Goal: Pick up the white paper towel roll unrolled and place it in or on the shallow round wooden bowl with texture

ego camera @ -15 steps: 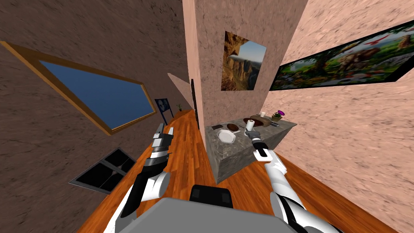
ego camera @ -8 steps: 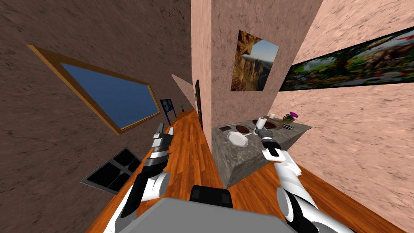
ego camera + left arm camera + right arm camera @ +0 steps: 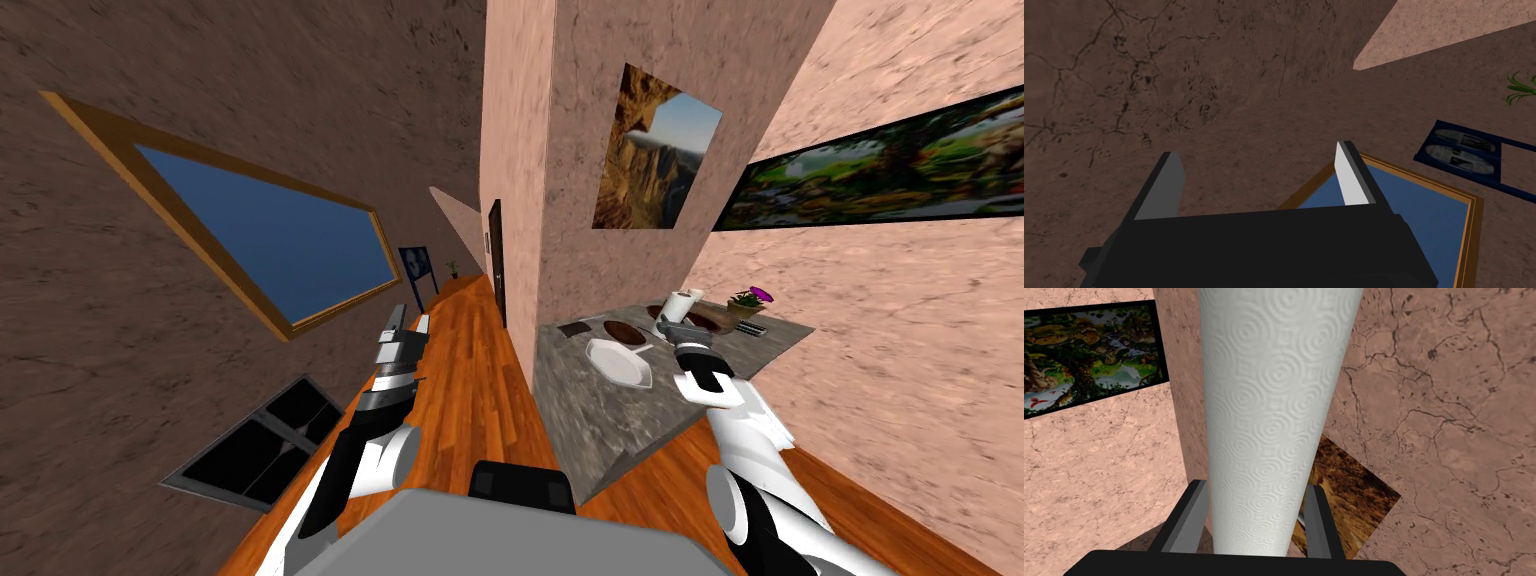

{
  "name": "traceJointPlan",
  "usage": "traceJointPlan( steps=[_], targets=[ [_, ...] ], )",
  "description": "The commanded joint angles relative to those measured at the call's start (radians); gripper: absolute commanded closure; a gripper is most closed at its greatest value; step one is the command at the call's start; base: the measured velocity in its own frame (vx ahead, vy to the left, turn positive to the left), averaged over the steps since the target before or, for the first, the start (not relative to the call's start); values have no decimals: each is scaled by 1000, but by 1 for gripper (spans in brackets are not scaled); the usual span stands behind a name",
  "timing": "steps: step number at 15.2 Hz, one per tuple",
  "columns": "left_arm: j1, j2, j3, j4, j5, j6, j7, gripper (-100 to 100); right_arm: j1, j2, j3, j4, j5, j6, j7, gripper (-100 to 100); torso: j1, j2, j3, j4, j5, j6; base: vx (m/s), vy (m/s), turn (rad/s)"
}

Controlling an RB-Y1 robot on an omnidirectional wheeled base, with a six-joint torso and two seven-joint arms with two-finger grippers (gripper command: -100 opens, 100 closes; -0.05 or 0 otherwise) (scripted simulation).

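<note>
Fingers (image 3: 1189,518) of right gripper (image 3: 1257,485) clamp the paper towel roll (image 3: 1274,413). It looks lifted off the counter (image 3: 600,420). Grasp done; placing in brown bowl (image 3: 715,318) remains. Left gripper (image 3: 1258,150) spread, idle.

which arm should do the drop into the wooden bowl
Right. The right gripper is shut on the paper towel roll over the counter, close to the wooden bowl; the left gripper hangs open away from it.

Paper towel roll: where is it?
The white roll is right of centre in the head view, in the right gripper, at the grey counter's far end beside the brown bowl.
</note>
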Motion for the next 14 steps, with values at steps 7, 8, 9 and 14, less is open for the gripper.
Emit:
traceJointPlan(
  steps=[7,8,9,14],
  targets=[
    [0,0,0,0,0,0,0,0,50,-42,-82,36,35,68,-19,100,-5,-1,-1,-1,-1,1,245,112,-10],
    [0,0,0,0,0,0,0,0,59,-46,-94,43,46,81,-22,100,-5,-2,-1,-1,-1,1,294,105,-30],
    [0,0,0,0,0,0,0,0,59,-46,-94,43,46,81,-22,100,-5,-4,-2,-2,-2,1,242,98,-25],
    [0,0,0,0,0,0,0,0,103,-52,-138,63,103,137,-32,100,-5,-3,-2,-2,-1,2,249,81,-38]
  ],
)
